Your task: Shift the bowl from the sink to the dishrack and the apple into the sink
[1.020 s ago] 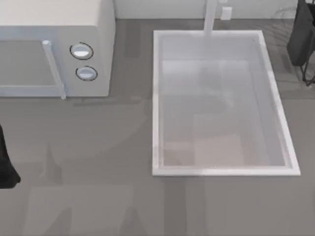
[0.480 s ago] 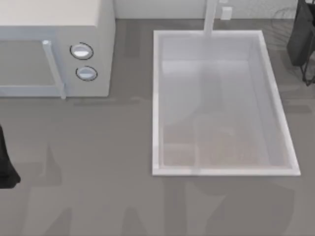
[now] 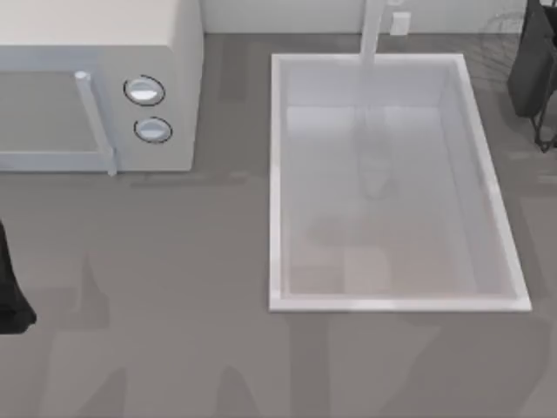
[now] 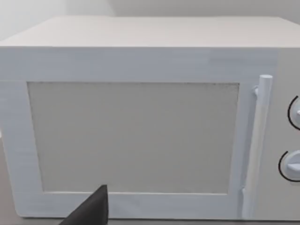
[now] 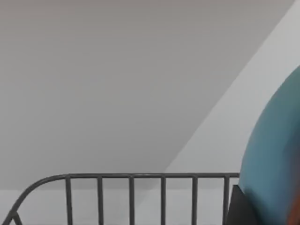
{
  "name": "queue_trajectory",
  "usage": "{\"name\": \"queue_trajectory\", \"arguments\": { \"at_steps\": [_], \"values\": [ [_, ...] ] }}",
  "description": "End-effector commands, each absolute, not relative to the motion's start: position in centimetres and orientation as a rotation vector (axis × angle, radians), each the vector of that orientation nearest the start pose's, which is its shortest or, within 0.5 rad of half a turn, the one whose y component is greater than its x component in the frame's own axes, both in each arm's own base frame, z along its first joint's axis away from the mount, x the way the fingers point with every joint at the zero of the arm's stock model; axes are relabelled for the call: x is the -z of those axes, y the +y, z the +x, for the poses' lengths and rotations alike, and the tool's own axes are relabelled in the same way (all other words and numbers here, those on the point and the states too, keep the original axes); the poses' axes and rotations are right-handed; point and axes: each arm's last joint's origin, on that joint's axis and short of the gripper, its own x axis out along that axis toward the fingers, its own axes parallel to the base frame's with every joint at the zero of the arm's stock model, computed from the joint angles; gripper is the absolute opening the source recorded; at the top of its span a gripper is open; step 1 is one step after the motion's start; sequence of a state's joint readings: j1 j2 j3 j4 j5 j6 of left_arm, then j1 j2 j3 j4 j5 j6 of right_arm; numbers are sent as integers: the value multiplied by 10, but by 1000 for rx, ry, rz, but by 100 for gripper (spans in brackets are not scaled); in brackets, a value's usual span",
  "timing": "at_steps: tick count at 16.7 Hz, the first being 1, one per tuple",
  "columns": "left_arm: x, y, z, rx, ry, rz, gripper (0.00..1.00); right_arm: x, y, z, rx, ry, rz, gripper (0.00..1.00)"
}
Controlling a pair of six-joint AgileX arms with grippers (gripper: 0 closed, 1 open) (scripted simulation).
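Note:
The white sink (image 3: 277,183) lies right of the table's middle, and its basin holds nothing. My right arm (image 3: 535,70) hangs at the back right over the faint wire dishrack (image 3: 503,28). In the right wrist view the glossy blue bowl (image 5: 276,150) looms close and tilted. It sits against a dark finger (image 5: 236,206) of my right gripper, which is shut on it just above the dishrack's grey wires (image 5: 131,187). The apple is out of view. My left arm (image 3: 10,287) is parked at the table's left edge.
A white microwave (image 3: 96,78) with two round knobs stands at the back left, and its door (image 4: 136,136) faces the left wrist camera. The white faucet post (image 3: 372,30) rises at the sink's back rim. Bare grey table (image 3: 174,287) spreads before the microwave.
Neither arm nor any object has moved. Only the shading on the sink floor has shifted.

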State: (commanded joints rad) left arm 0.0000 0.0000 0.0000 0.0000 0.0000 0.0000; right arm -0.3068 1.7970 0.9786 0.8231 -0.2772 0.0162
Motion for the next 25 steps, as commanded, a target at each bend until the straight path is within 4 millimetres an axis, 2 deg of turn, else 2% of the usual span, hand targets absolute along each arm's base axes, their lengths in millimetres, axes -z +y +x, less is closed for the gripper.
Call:
{"name": "queue_trajectory", "arguments": {
  "at_steps": [1,14,25],
  "values": [
    [-160,-1,106,0,0,0,100,-219,-108,379,10,0,0,0],
    [-160,-1,106,0,0,0,100,-219,-108,379,10,0,0,98],
    [-160,-1,106,0,0,0,100,-220,-107,377,10,2,0,100]
  ]
}}
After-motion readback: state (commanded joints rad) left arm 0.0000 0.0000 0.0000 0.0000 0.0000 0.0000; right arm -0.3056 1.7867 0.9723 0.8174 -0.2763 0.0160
